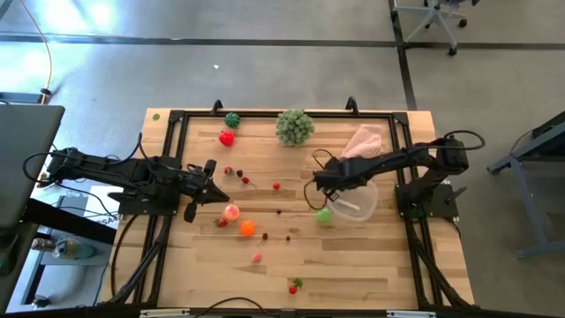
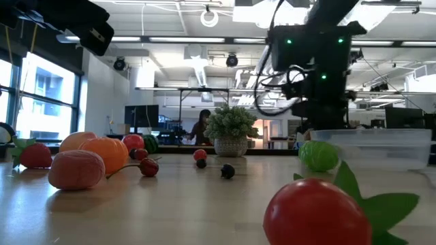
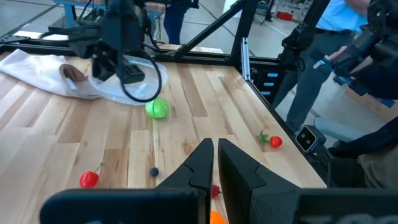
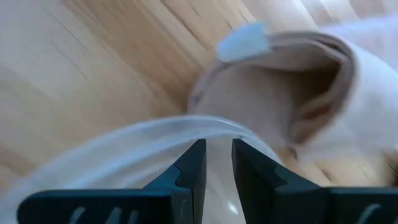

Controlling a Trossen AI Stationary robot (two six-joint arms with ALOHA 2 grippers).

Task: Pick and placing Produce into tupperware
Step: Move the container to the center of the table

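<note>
The tupperware point(image 1: 360, 208) is a clear round container standing on the table's right part, next to a bright green ball point(image 1: 324, 215). My right gripper point(image 1: 316, 184) hangs over its left rim, fingers a narrow gap apart; in the right wrist view the clear rim point(image 4: 143, 130) curves just past the fingertips point(image 4: 217, 146). My left gripper point(image 1: 216, 184) is shut and empty, held above the table left of centre, also seen as point(image 3: 216, 149). Produce lies scattered: a pink peach point(image 1: 231, 212), an orange point(image 1: 247, 228), a red piece point(image 1: 226, 137), a dark green piece point(image 1: 232, 119). My right gripper stands over the tupperware's rim point(image 4: 186, 124), pointing down; I cannot tell whether its fingers touch the rim.
A pink cloth point(image 1: 364, 141) lies beyond the tupperware near the far right corner. The pale green leafy ball point(image 1: 295, 126) sits at the far edge. Small cherries point(image 1: 276, 185) and a red leafed piece point(image 1: 293, 287) dot the middle and near side. People stand beyond the table.
</note>
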